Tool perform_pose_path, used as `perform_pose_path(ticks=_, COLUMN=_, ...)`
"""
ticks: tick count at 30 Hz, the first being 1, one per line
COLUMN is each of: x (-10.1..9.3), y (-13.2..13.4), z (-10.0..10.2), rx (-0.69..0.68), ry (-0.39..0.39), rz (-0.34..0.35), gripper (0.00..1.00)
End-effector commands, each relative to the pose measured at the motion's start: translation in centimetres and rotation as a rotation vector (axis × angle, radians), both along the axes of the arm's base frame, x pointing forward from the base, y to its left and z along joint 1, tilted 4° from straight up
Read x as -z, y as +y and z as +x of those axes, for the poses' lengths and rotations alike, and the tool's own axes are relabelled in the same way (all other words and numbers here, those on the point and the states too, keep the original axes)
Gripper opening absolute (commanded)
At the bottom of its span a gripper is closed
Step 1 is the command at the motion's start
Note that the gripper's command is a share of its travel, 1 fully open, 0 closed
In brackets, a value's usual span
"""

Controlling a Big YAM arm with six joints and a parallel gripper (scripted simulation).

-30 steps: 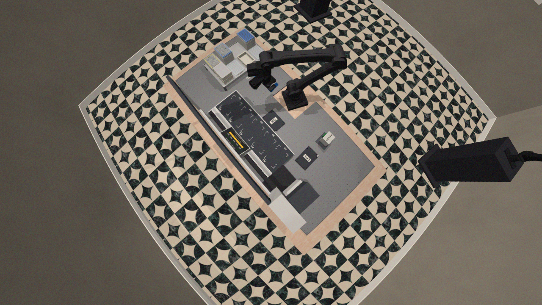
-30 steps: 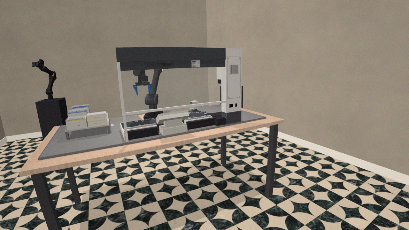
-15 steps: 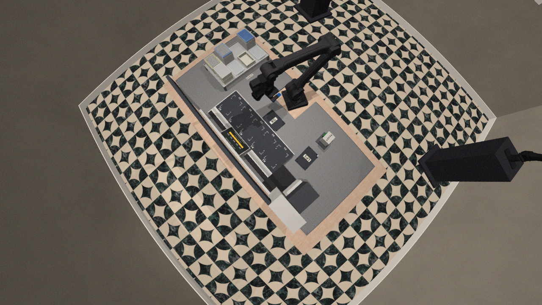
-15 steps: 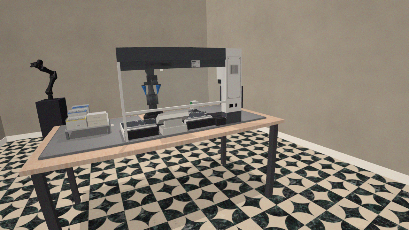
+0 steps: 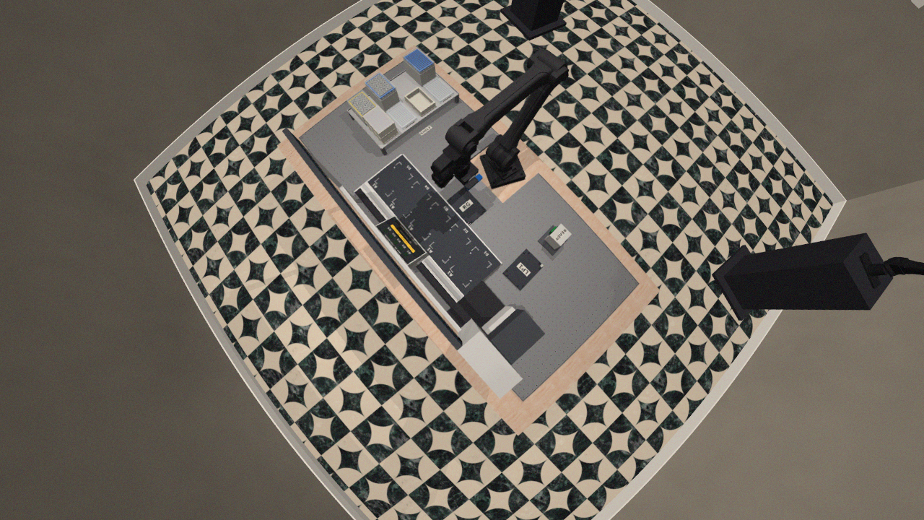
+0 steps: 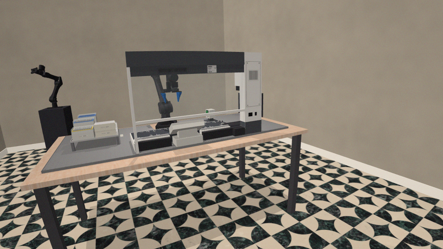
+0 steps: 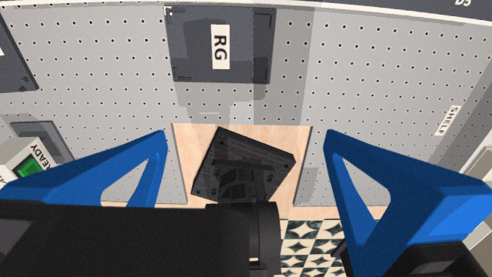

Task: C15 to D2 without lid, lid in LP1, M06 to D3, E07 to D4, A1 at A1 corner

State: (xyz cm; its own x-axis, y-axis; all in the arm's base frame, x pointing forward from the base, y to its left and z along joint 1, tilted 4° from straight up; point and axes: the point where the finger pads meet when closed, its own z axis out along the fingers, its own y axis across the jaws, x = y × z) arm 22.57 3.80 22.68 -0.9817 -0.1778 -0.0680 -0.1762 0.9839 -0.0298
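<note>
Wrist view: black parallel gripper (image 7: pixel 242 154) with 2 blue triangular fingers spread wide apart, nothing between them, hanging above the arm's black square base plate (image 7: pixel 238 154) set in a light wood cut-out at frame centre. Dark square regrip nest with white "RG" label (image 7: pixel 184 42) sits at upper centre on the grey perforated mat (image 7: pixel 365 77); green READY key on its grey block (image 7: pixel 27 167) shows at far left edge, white "SHELF" tag (image 7: pixel 447 120) at right. Top view: black six-joint arm (image 5: pixel 510 106) folded, wrist over the near edge of the dark deck of the liquid handler (image 5: pixel 400 187), whose bracketed positions hold no labware. All labware is on the grey SHELF stand (image 5: pixel 381 147) at upper centre: blue-topped and yellow-topped tip racks, white blocks, a cream open reservoir (image 5: pixel 419 99); ID labels too small to read, so C15, M06, E07 cannot be told apart. Dark lid park square marked LP1 (image 5: pixel 523 269) lies right of centre, bare.
</note>
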Motion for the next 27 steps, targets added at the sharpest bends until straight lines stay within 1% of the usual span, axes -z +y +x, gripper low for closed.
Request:
perform_pose_path(ticks=1, x=-0.2, y=-0.3, z=0.5, rx=0.069, ry=-0.026, rz=0.006, gripper=1.00)
perform_pose_path(ticks=2, x=-1.7, y=-0.2, z=1.1, rx=0.089, ry=-0.061, rz=0.016, gripper=1.00)
perform_pose_path(ticks=3, x=-2.2, y=-0.2, z=1.3, rx=0.109, ry=-0.071, rz=0.020, gripper=1.00)
perform_pose_path(ticks=4, x=-2.1, y=-0.2, z=1.2, rx=0.129, ry=-0.068, rz=0.021, gripper=1.00)
perform_pose_path(ticks=5, x=-1.3, y=-0.3, z=0.8, rx=0.149, ry=-0.048, rz=0.018, gripper=1.00)
perform_pose_path(ticks=6, x=-1.2, y=-0.3, z=0.8, rx=0.169, ry=-0.046, rz=0.019, gripper=1.00)
perform_pose_path(ticks=16, x=-1.2, y=-0.3, z=0.8, rx=0.368, ry=-0.049, rz=0.038, gripper=1.00)
perform_pose_path(ticks=18, x=-1.2, y=-0.3, z=0.8, rx=0.368, ry=-0.049, rz=0.038, gripper=1.00)
perform_pose_path(ticks=27, x=-1.2, y=-0.3, z=0.8, rx=0.547, ry=-0.051, rz=0.054, gripper=1.00)
